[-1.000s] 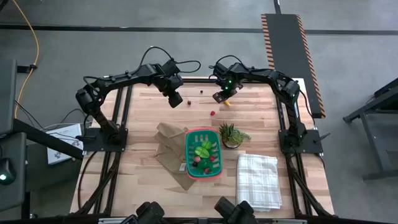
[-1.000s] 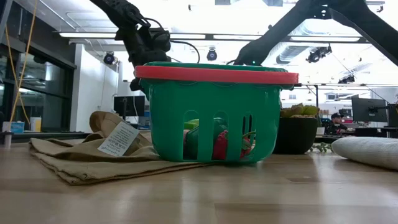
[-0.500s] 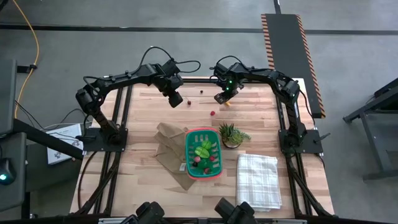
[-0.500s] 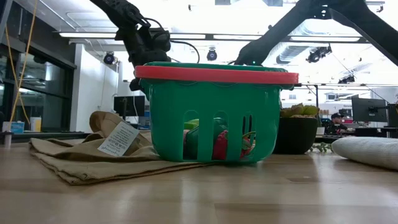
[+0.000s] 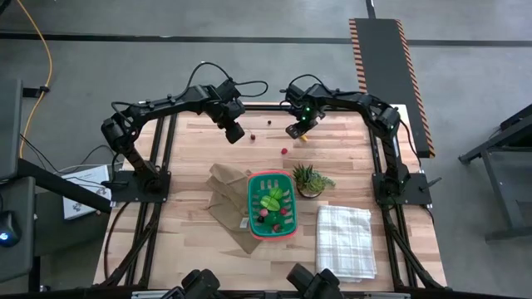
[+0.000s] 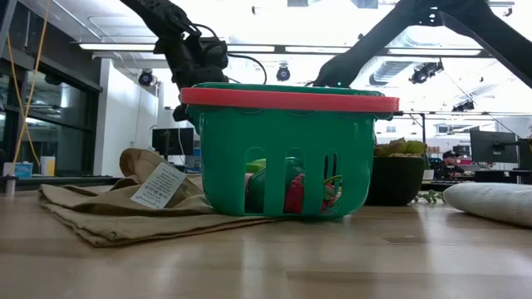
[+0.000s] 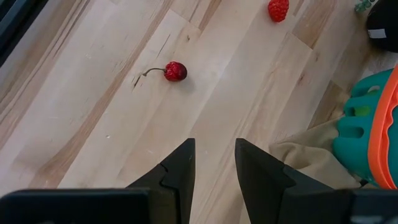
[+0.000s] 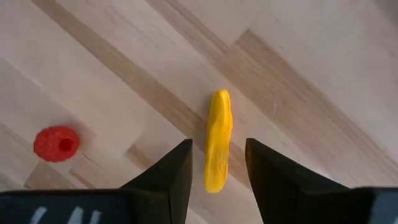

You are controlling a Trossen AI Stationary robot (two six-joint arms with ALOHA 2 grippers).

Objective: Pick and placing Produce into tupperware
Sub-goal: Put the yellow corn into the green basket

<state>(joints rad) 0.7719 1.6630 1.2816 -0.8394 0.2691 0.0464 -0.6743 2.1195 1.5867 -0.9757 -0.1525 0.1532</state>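
**benchwatcher:** Where's everything sitting right now?

**gripfan:** The teal basket [image 5: 271, 204] with the orange rim is in the middle of the wooden table [image 5: 191, 241], partly on top of a crumpled brown cloth. It already has some produce in it: a leafy green piece [image 5: 273, 199] and a few red bits [image 5: 266, 214]. A small potted plant [image 5: 309, 179] is just beside it on the right-arm side, and a white checked cloth [image 5: 343, 241] lies near that table edge.

**benchwatcher:** And the claws?

**gripfan:** Both are up at the far end of the table, well apart from the basket. The right claw [image 8: 216, 167] hangs directly over a yellow piece [image 8: 218, 140], fingers [image 8: 168, 180] parted with the yellow piece lined up in the gap. It isn't gripping it, and I can't tell if it's touching. A raspberry [image 8: 56, 143] lies near it on the wood.

**benchwatcher:** Left one?

**gripfan:** The left claw [image 7: 212, 163] is only narrowly open and holds nothing; bare wood shows between its fingers [image 7: 177, 171]. A cherry with a stem [image 7: 174, 71] lies ahead of it, a red berry [image 7: 278, 9] is farther off, and the basket's corner with the brown cloth under it shows at the side of that view.
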